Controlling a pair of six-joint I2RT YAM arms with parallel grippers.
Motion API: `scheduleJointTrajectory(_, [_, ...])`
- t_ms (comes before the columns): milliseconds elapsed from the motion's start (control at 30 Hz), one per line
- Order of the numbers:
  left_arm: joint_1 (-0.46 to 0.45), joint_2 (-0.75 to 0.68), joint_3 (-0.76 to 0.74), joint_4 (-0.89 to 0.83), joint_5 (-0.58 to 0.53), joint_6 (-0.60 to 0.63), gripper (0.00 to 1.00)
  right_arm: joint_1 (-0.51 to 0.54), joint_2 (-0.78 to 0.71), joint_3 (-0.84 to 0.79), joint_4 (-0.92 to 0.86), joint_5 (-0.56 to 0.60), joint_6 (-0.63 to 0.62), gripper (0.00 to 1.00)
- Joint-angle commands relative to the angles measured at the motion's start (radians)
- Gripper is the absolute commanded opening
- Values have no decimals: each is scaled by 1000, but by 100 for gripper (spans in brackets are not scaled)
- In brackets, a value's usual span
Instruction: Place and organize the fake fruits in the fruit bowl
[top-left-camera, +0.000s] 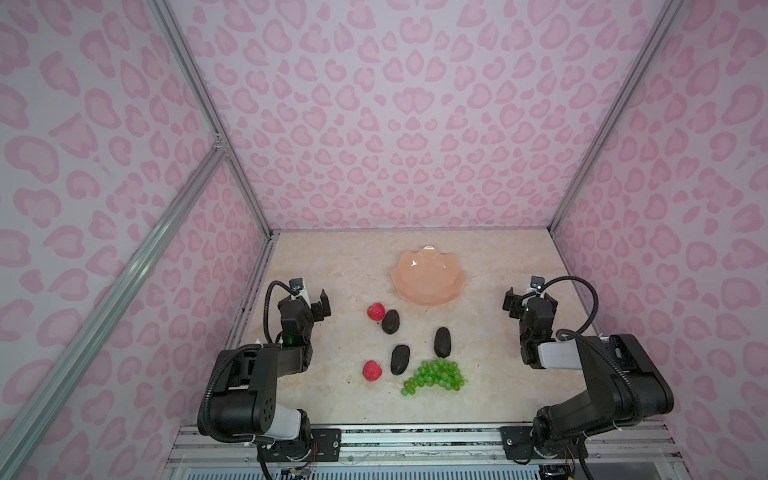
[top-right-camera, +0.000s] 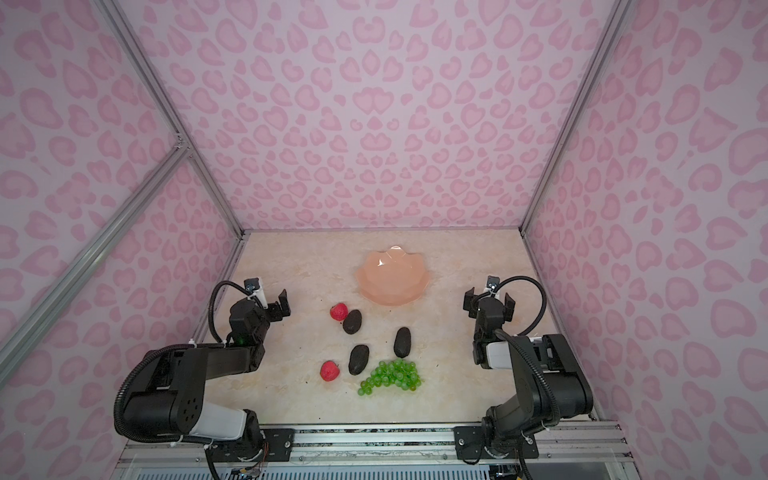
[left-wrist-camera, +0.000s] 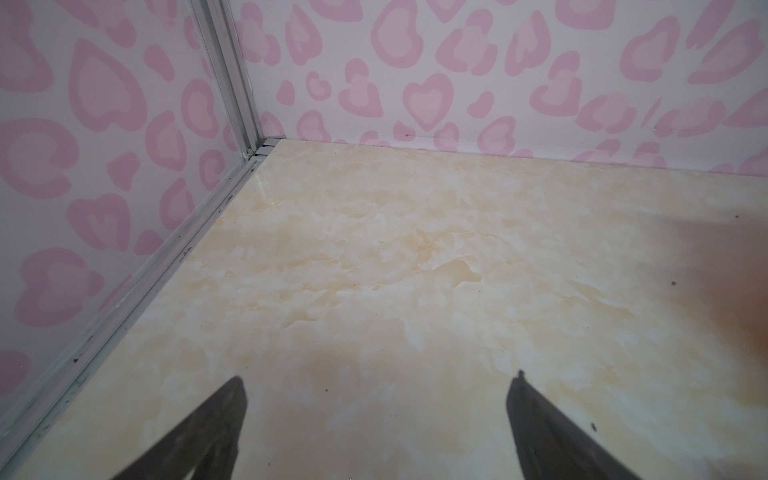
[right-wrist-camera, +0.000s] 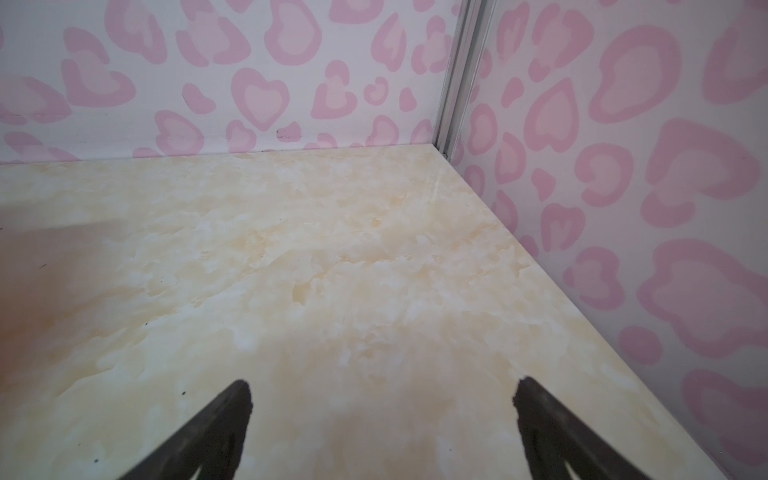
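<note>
Six fruits sit loose on the bench (top-left-camera: 332, 266). Closest to the front edge are the green grapes (top-left-camera: 434, 376), then the near strawberry (top-left-camera: 372, 370) beside the middle avocado (top-left-camera: 400, 360). The right avocado (top-left-camera: 443, 342) is a bit further back, then the far avocado (top-left-camera: 390, 321) just beside the far strawberry (top-left-camera: 376, 311). Left fingers (left-wrist-camera: 216, 428) and right fingers (right-wrist-camera: 224, 424) hover by the side edges, spread wide, gripping nothing. The fruit bowl (top-left-camera: 427, 276) sits empty nearer the back edge.

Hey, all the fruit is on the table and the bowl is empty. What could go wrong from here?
1. The far strawberry touches the far avocado; gripping either may send the other rolling.
2. The grapes lie close to the middle avocado and the right avocado; lifting the floppy-looking bunch may nudge them.
3. The fruit bowl looks shallow, so egg-shaped avocados might roll out over its low rim.
</note>
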Motion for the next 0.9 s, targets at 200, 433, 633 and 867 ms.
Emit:
scheduleJointTrajectory(200, [5,0,2,40,14,-1,97,2,0,-2,6,-6,3,99])
scheduleJointTrajectory(433, [6,-55,22,-34,-26,-13,98,11,-70,38,-90,69,10,99])
scheduleJointTrajectory(633, [4,-340,142,-408,-48,-291,96,48,-345,350,-791,-48,384,99])
scheduleJointTrajectory(867, [2,-462,238,-781,152,-507,91,255,-439,399,-1123,-218,477,87])
